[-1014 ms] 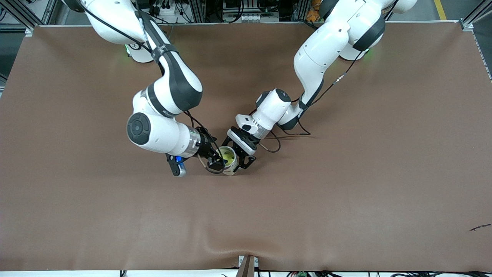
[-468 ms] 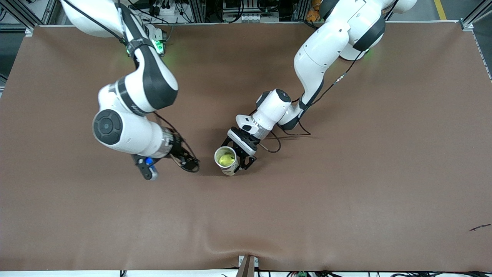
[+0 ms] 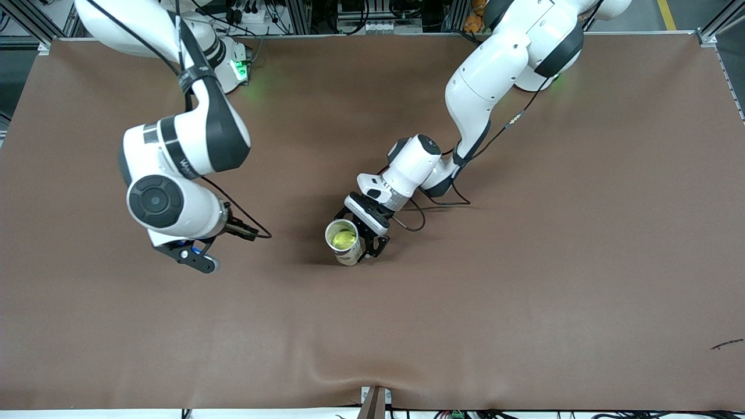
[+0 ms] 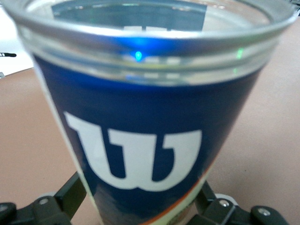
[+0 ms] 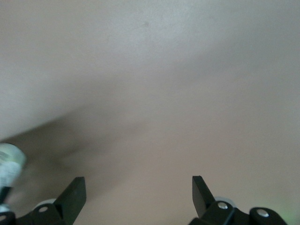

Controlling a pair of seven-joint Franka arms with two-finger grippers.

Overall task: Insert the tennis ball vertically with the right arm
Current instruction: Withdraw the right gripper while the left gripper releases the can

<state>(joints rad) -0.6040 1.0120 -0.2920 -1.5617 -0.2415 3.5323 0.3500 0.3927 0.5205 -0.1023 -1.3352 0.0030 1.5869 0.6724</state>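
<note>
- The can (image 3: 344, 242) stands upright near the middle of the brown desk (image 3: 524, 279), its mouth open upward.
- The ball (image 3: 342, 238), yellow-green, sits inside the can, seen through the open mouth from above.
- The left hand (image 3: 365, 235) is low at the can, one finger on each side of it. In the left wrist view the can (image 4: 140, 112) fills the frame, with its blue label and clear rim, and the finger bases flank it at the bottom; whether the pads press on the wall or stand just off it I cannot tell.
- The right hand (image 3: 201, 244) hangs over bare desk toward the right arm's end, well apart from the can. Its fingers (image 5: 75, 197) stand wide with nothing between them, only the desk (image 5: 164, 93) below.
- A black cable (image 3: 433, 201) loops on the desk beside the left arm's wrist.
- A small dark mark (image 3: 726, 344) lies near the desk's edge at the left arm's end, far from the can.
- Nothing lies between the right hand and the can.
</note>
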